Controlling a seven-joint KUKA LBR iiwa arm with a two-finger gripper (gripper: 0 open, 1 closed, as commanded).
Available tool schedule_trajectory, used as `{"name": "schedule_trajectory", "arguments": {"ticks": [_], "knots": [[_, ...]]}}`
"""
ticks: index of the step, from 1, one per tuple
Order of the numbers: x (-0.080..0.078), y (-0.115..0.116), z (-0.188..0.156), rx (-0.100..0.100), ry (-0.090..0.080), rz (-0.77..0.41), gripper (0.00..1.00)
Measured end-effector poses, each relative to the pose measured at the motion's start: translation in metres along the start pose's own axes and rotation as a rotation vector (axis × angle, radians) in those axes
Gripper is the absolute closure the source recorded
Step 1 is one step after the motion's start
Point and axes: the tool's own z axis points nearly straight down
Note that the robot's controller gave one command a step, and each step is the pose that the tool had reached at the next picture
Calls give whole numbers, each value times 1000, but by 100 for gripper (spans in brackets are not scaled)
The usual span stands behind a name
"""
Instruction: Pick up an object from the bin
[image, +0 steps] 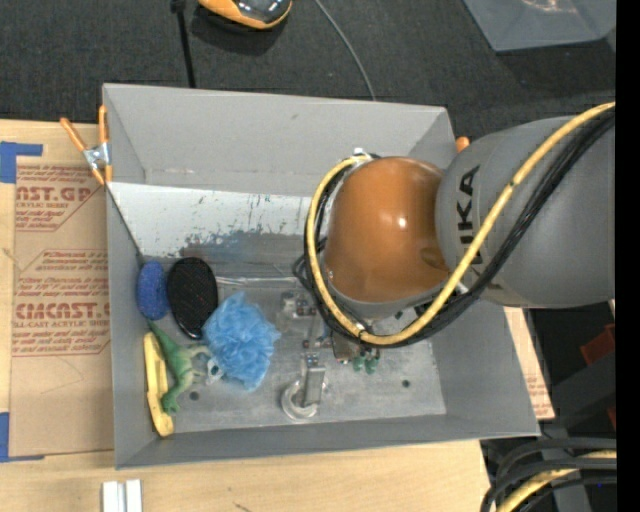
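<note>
My gripper (308, 380) reaches down to the bin floor near the front middle, below the arm's orange cover. It stands on bare metal just right of a light blue fuzzy puff (240, 340). Left of the puff a green toy dinosaur (183, 366) lies on the floor. I see nothing held in the gripper.
A black oval object (191, 296) and a dark blue ball-like piece (151, 290) lie by the left wall. Along the front left corner rests a yellow strip (157, 385). The arm's orange cover and cables hide the bin's right middle.
</note>
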Motion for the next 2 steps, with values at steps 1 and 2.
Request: {"name": "schedule_trajectory", "arguments": {"ticks": [1, 2], "knots": [[-2, -1, -4, -1, -8, 1, 0], [-25, 12, 22, -2, -8, 51, 0]]}}
